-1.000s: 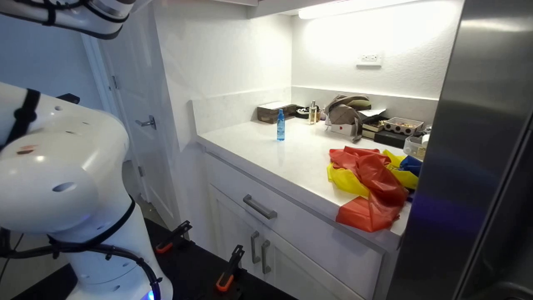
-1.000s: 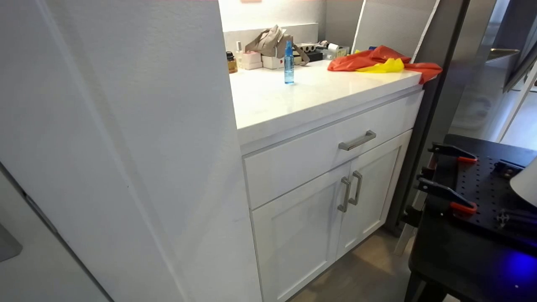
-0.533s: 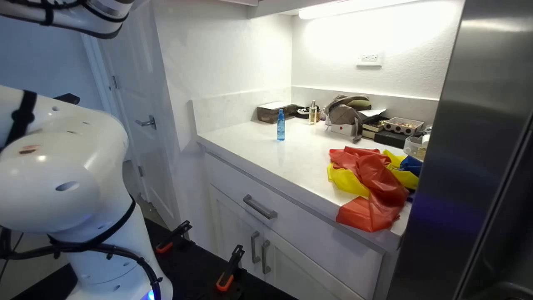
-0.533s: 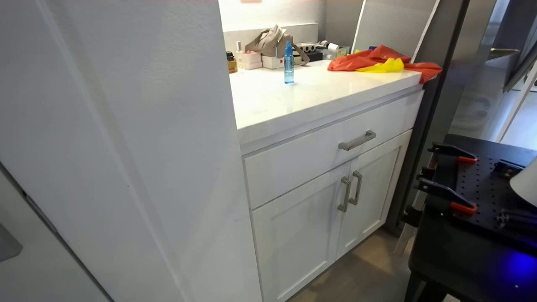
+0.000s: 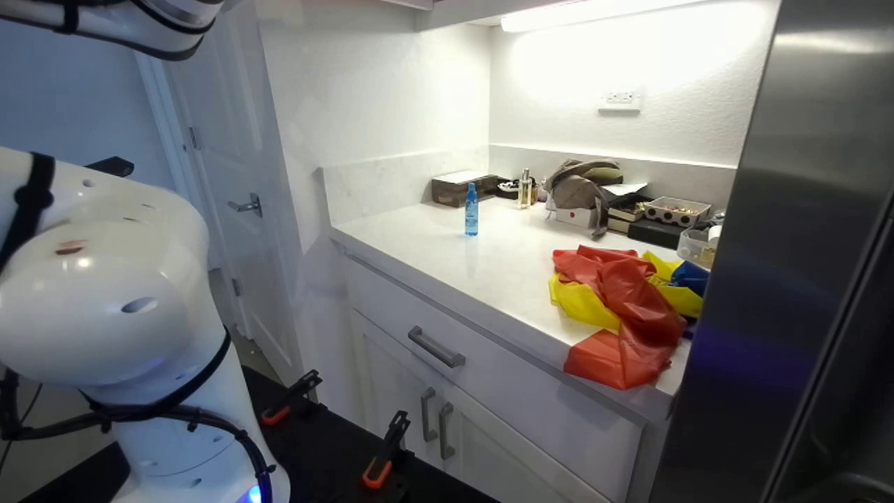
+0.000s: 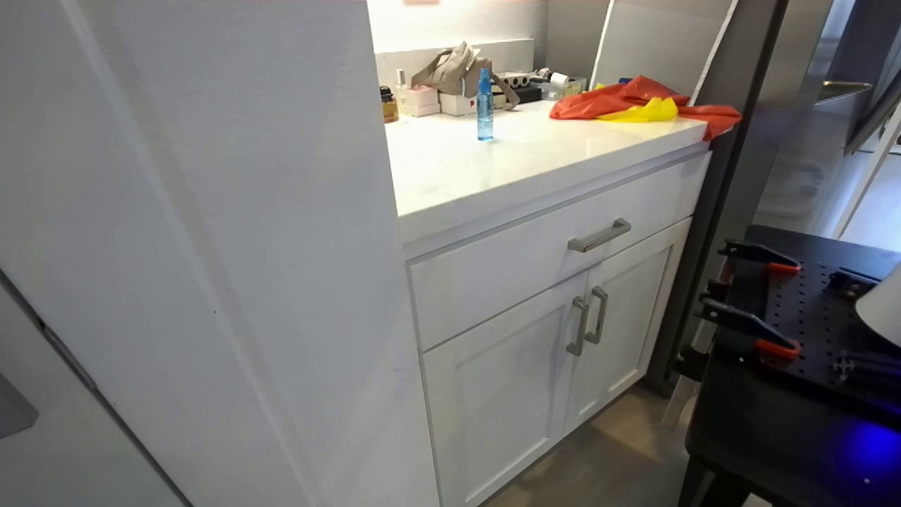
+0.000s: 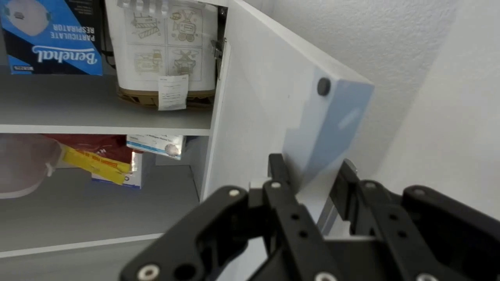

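White and standing open at the centre of the wrist view, the door [image 7: 265, 97] sits pinched by its edge in my pincer [image 7: 311, 168], presumably because both faces are reachable there.

The white arm [image 5: 91, 307] stands bent, its black claw [image 7: 310, 171] with the jaws apart.

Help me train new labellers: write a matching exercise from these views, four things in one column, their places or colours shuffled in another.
1 Cabinet door
2 Spray bottle
3 Crumpled material
4 Respirator box

A Upright on the countertop
B Inside the cabinet
C Its edge between the jaws
D Red, yellow and blue

Pairs: 1-C, 2-A, 3-D, 4-B
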You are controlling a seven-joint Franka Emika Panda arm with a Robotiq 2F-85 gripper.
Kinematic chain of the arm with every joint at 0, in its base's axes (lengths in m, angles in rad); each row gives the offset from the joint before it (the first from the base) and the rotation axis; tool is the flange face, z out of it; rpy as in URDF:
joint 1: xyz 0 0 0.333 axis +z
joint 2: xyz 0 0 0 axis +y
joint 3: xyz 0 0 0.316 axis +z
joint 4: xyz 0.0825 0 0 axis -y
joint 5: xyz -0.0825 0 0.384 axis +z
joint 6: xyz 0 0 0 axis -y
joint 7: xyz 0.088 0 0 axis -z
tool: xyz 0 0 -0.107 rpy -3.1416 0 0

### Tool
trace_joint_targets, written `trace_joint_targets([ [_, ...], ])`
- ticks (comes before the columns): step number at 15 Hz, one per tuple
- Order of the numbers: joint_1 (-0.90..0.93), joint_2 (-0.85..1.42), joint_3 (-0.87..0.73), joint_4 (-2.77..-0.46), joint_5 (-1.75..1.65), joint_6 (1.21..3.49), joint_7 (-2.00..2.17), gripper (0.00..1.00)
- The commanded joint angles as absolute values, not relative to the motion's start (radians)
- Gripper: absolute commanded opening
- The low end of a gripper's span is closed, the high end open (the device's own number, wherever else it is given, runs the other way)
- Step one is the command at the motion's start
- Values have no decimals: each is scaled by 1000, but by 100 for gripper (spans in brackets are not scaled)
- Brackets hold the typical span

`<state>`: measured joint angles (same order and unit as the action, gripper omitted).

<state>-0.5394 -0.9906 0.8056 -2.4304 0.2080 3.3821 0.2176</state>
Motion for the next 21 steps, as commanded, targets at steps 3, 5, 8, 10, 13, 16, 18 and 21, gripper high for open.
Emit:
trace_joint_targets([
  [3, -446, -969, 630, -2520, 160, 3406, 149, 7],
  [5, -420, -965, 564, -2542, 143, 3402, 129, 5],
  [8, -419, -957, 474, -2554, 112, 3398, 108, 57],
  [10, -425, -938, 413, -2545, 89, 3397, 76, 73],
  [13, -437, -918, 356, -2534, 68, 3397, 40, 96],
  [16, -478, -911, 352, -2524, 54, 3399, 16, 100],
  [18, -558, -924, 389, -2516, 45, 3399, -5, 100],
  [21, -544, -920, 389, -2492, 10, 3351, -32, 100],
])
